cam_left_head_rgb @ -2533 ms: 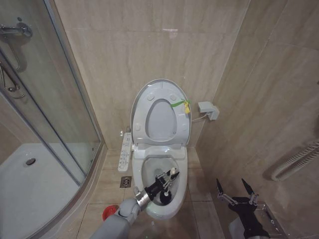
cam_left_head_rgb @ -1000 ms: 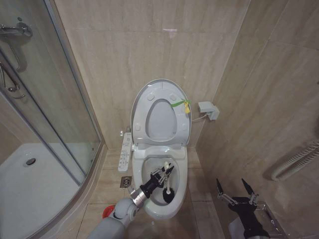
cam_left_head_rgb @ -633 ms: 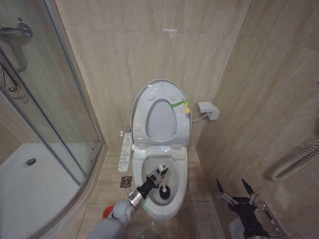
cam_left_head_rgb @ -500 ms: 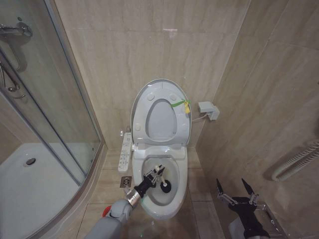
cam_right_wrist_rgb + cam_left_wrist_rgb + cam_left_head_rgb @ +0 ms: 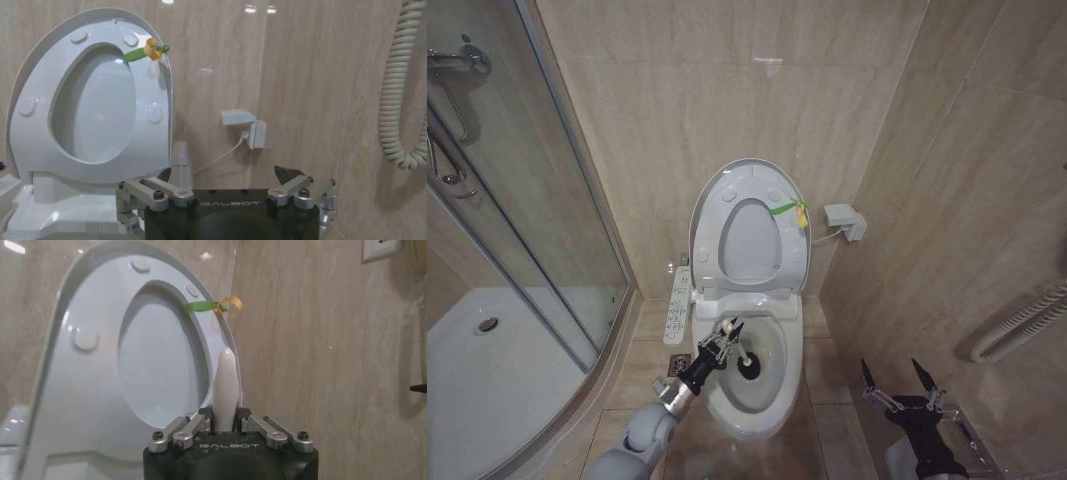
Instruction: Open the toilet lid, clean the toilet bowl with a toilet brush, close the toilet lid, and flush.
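The toilet bowl sits against the back wall, with the toilet lid standing upright behind it. The left gripper reaches in over the bowl's left rim, clamped on the toilet brush, whose head sits inside the bowl. The control panel is just left of the bowl, with the shower enclosure further left. The right gripper hangs off to the right, fingers spread, near the right wall.

A curved glass shower screen stands along the beige tiled wall. A white wall socket with a cord is mounted on that wall, and a grey coiled hose hangs on the right wall.
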You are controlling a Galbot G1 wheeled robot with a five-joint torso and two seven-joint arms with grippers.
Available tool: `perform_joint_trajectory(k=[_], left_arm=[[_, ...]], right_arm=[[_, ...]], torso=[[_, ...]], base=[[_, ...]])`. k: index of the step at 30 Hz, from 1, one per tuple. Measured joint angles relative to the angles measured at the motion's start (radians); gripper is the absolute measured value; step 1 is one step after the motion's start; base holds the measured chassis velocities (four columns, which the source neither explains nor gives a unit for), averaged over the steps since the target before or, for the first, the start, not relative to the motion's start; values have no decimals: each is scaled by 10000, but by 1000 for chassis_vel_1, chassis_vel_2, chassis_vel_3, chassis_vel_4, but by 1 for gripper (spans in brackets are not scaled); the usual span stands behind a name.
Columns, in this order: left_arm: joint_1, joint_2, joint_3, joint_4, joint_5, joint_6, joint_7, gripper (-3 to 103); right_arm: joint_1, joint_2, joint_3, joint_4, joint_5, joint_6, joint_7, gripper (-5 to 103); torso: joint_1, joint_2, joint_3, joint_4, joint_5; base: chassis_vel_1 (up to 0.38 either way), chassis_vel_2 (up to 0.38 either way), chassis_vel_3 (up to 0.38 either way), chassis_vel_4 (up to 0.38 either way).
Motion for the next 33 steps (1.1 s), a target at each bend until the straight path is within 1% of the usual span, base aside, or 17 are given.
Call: perform_joint_trajectory(k=[1, 5, 7, 10, 12, 15, 16, 17, 19, 25, 29, 33], left_arm=[[0, 0, 0, 0, 0, 0, 0, 20], [703, 332, -434, -795, 115, 45, -169, 20], [843, 375, -515, -941, 165, 48, -194, 20], [1144, 432, -803, -1171, 519, -117, -73, 20], [1220, 450, -852, -1223, 541, -153, -37, 20], [1342, 437, -944, -1341, 632, -428, 46, 20], [1342, 437, -944, -1341, 632, -428, 46, 20], [1257, 417, -904, -1316, 765, -782, 156, 20], [1115, 406, -807, -1288, 981, -982, 278, 20], [1124, 304, -754, -1512, 865, -894, 293, 20], [1386, 320, -840, -1882, 715, -822, 297, 20], [1699, 359, -1136, -2498, 679, -745, 267, 20]], right_arm=[[0, 0, 0, 0, 0, 0, 0, 100], [0, 0, 0, 0, 0, 0, 0, 100], [0, 0, 0, 0, 0, 0, 0, 100], [0, 0, 0, 0, 0, 0, 0, 100], [0, 0, 0, 0, 0, 0, 0, 100], [0, 0, 0, 0, 0, 0, 0, 100], [0, 0, 0, 0, 0, 0, 0, 100], [0, 0, 0, 0, 0, 0, 0, 100], [0, 0, 0, 0, 0, 0, 0, 100], [0, 0, 0, 0, 0, 0, 0, 100], [0, 0, 0, 0, 0, 0, 0, 100], [0, 0, 0, -1, 0, 0, 0, 100]], torso=[[0, 0, 0, 0, 0], [0, 0, 0, 1, 1], [0, 0, 0, 2, 0], [0, 0, 0, 0, 1], [0, 0, 0, 0, 0], [-1, 0, 0, 1, 1], [-1, 0, 0, 1, 1], [-1, 0, 0, 2, 1], [0, 0, 0, -1, 2], [0, 0, 0, -1, 2], [0, 0, 0, 1, 1], [0, 0, 0, 1, 1]], base=[[0, 0, 0, 0], [0, 0, 0, 0], [0, 0, 0, 0], [0, 0, 0, 0], [0, 0, 0, 0], [0, 0, 0, 0], [0, 0, 0, 0], [0, 0, 0, 0], [0, 0, 0, 0], [0, 0, 0, 0], [0, 0, 0, 0], [0, 0, 0, 0]])
